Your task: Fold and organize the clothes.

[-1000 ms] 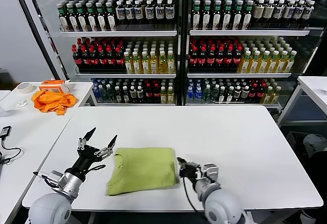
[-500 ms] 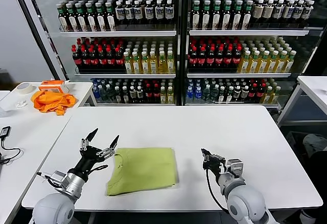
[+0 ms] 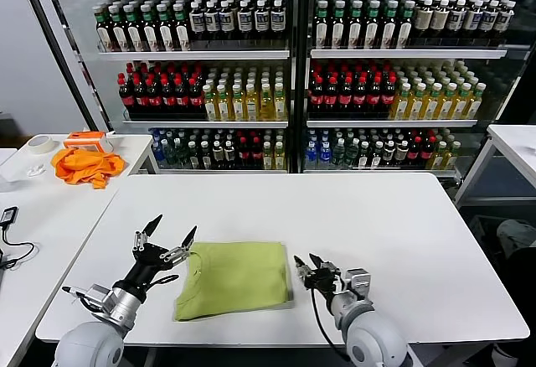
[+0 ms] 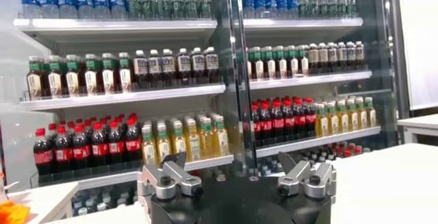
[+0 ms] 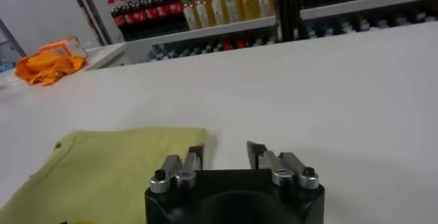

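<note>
Since half a second ago the right gripper point(image 3: 306, 263) has swung back in toward the shirt's right edge; the left gripper point(image 3: 168, 231) has barely shifted.

Head view: T-shirt point(image 3: 235, 276), plain yellow-green, lies folded into a rough rectangle on the near part of the white table point(image 3: 360, 208), collar end toward the robot's left. Left gripper hovers just beside the shirt's left edge, its fingers spread wide, dark tips pointing up and away from the robot. Right gripper sits low by the shirt's right edge, fingers parted, holding nothing. Whether its tips touch the fabric, cannot tell. Orange cloth point(image 3: 85, 165) bunched on a side table point(image 3: 126, 143) far left, well apart from the shirt. Behind the table, drink coolers point(image 3: 293, 65) full of bottles.

Left wrist view: left gripper point(image 4: 236, 169) frames the cooler shelves, both fingers standing far apart with open air between them. Shirt not in this view. A sliver of orange at the lower corner.

Right wrist view: right gripper point(image 5: 224, 154) low over the table point(image 5: 328, 88), fingers apart with bare tabletop in the gap. T-shirt point(image 5: 116, 170) lies flat, its edge just beside one finger. Orange cloth point(image 5: 51, 66) far off on the side table.
</note>
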Motion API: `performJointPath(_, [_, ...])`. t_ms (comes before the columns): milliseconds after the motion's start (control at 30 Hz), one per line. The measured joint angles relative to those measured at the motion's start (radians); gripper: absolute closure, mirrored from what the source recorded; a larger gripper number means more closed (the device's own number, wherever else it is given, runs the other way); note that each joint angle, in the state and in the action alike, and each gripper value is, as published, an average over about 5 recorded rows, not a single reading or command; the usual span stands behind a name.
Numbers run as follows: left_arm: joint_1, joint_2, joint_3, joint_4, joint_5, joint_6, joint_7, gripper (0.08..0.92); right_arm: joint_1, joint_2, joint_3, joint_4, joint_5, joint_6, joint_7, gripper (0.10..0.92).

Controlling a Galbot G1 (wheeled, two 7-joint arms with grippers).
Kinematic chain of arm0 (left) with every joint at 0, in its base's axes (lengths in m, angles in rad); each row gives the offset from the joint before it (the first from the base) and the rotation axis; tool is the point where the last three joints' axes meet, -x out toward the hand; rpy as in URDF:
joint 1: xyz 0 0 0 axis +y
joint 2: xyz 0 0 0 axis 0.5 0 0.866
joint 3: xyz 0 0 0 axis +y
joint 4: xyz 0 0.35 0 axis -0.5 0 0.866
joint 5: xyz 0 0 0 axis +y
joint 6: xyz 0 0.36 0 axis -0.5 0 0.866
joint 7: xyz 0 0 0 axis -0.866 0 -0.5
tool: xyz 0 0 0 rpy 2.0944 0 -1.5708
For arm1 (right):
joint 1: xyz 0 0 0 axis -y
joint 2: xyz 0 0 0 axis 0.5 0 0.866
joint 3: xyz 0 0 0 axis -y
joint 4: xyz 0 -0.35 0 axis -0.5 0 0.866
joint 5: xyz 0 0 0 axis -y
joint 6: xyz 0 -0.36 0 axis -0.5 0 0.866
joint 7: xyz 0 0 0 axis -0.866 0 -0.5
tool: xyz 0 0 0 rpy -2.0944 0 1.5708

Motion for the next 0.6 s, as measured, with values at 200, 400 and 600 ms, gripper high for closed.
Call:
performJointPath(200, [-0.005, 0.000, 0.002, 0.005, 0.007, -0.001, 0.000, 0.177, 0.006, 0.007, -0.027, -0.014, 0.001, 0.000, 0.002, 0.370])
performJointPath(400, [-0.018, 0.009, -0.011, 0.018, 0.016, -0.011, -0.006, 0.177, 0.000, 0.001, -0.010, 0.004, -0.047, 0.009, -0.013, 0.225])
performJointPath(600, [-0.026, 0.011, -0.022, 0.034, 0.022, -0.021, -0.018, 0.177, -0.005, -0.013, 0.063, 0.022, -0.153, 0.058, -0.043, 0.203])
